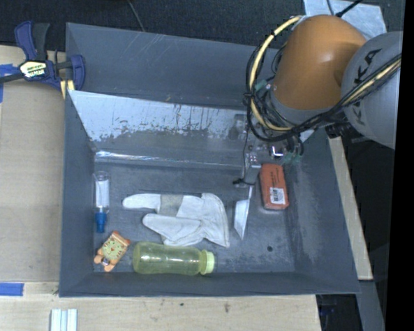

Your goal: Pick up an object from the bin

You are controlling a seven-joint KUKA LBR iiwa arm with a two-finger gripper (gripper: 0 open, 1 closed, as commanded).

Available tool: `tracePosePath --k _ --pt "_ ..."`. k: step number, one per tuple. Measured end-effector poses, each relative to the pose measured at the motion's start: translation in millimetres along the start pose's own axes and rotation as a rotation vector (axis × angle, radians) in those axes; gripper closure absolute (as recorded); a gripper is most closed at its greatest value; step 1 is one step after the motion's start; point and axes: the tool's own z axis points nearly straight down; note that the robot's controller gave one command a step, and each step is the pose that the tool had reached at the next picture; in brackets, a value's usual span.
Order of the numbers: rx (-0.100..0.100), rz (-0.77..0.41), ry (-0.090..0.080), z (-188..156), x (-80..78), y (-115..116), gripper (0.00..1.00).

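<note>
Noted at the left of the bin (164, 68) a clear tube (102, 193) with a blue cap and an orange toy (112, 250), then a yellow-green bottle (173, 259) by the near wall and a white cloth (186, 219) mid-floor, all left of the gripper (247, 179). Placed that gripper right of centre under the orange wrist cover (318, 60), a pale wedge-shaped piece (241, 218) just nearward of it; could not tell whether spread or pressed together. Judged the nearest pick an orange-red block (273, 188) with a white label, lying just beside the gripper on the view's right, long axis running far wall to near wall.
</note>
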Motion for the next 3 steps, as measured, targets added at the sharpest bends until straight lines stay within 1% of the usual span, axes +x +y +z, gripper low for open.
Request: tracePosePath --k 1,2,3 --pt "0.000 0.000 -0.001 -1.4 0.4 0.0 0.00" --pt "0.000 -0.111 -0.007 -1.8 -1.9 -6.6 0.00" --pt "0.001 -0.227 -0.006 9.3 -1.8 -25.1 0.00"
